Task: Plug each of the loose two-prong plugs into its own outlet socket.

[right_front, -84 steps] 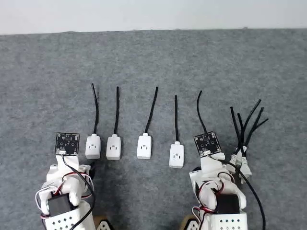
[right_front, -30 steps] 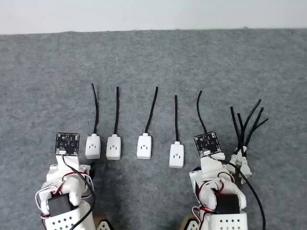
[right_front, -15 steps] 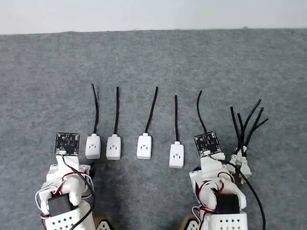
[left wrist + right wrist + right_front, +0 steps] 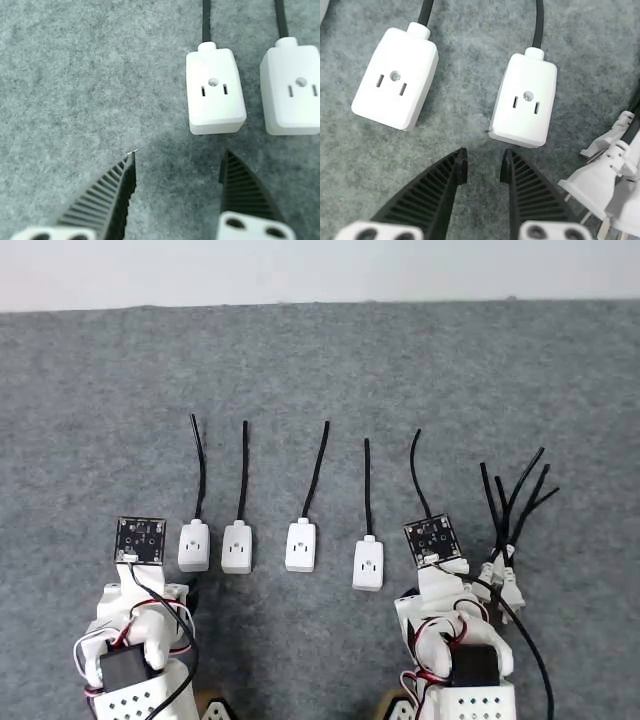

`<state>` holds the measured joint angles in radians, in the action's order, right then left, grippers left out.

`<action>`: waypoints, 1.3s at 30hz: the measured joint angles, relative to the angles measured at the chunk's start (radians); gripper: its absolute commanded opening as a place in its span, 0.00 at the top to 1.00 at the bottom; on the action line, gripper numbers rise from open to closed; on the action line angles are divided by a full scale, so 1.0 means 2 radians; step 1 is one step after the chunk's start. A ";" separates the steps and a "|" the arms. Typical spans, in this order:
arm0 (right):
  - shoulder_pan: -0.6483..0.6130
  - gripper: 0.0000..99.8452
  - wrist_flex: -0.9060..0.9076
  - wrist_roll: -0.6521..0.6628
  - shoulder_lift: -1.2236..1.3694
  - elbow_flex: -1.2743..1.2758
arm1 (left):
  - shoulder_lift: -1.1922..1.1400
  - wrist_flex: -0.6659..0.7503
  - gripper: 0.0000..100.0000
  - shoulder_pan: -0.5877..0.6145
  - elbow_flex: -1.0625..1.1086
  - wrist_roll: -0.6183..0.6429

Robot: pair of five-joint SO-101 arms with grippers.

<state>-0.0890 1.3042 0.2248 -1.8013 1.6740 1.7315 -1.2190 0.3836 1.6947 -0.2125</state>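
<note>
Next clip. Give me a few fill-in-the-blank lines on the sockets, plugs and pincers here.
The loose plugs lie bunched beside the ___ arm. The left pincer hangs ___ near a socket, gripping nothing. The cords running from the sockets are ___. Missing words: right; open; black.
</note>
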 measured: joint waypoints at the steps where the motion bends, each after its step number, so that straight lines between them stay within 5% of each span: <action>1: 0.000 0.88 0.000 0.000 0.000 0.000 | 0.000 0.000 0.73 0.000 0.000 0.000; 17: 0.000 0.87 0.000 -0.001 0.000 0.000 | 0.000 0.015 0.73 -0.072 0.000 0.000; 22: 0.000 0.88 0.000 -0.002 0.000 0.000 | 0.000 0.106 0.73 -0.073 0.000 0.000; 32: 0.000 0.88 -0.005 -0.002 0.000 0.000 | 0.000 0.407 0.73 -0.031 -0.014 0.000; 39: 0.000 0.88 -0.083 -0.002 0.000 0.000 | 0.000 0.433 0.73 -0.035 -0.041 -0.004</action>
<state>-0.0890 1.1385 0.2217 -1.8013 1.6740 1.7315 -0.3521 0.3145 1.6134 -0.2202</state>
